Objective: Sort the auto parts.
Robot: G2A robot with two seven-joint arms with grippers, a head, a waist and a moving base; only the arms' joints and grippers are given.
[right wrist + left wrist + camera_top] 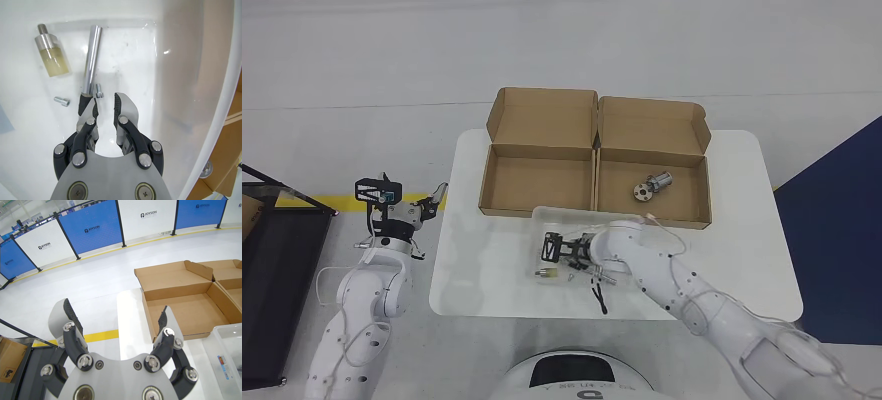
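Hanging inside the clear plastic bin (198,75), the right gripper (105,96) has its fingers slightly apart and grips nothing, just beside a small silver hex bolt (99,91) and a polished chrome tube (92,60). The left gripper (115,306) is spread wide at the white table's (130,323) edge, near an open brown cardboard box (175,294).

The boxes (537,185) are brown, the table (742,260) white, the rod (93,58) shiny silver.
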